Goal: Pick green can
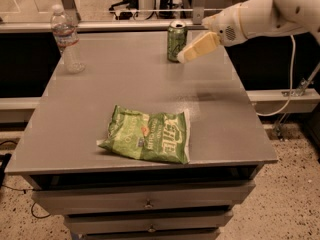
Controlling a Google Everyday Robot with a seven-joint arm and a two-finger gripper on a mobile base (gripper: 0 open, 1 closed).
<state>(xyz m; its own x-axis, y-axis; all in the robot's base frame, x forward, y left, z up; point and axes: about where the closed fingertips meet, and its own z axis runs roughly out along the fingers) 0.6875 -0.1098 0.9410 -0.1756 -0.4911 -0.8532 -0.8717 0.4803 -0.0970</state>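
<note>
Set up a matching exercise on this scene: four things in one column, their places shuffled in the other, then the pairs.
1. green can
2. water bottle
3. chip bag
4. tool

A. lying flat near the table front
B. far left corner, upright
C. in the air, close to the can's right side
D. far edge, right of centre, upright

Pairs: 1-D, 2-B, 3-A, 4-C
</note>
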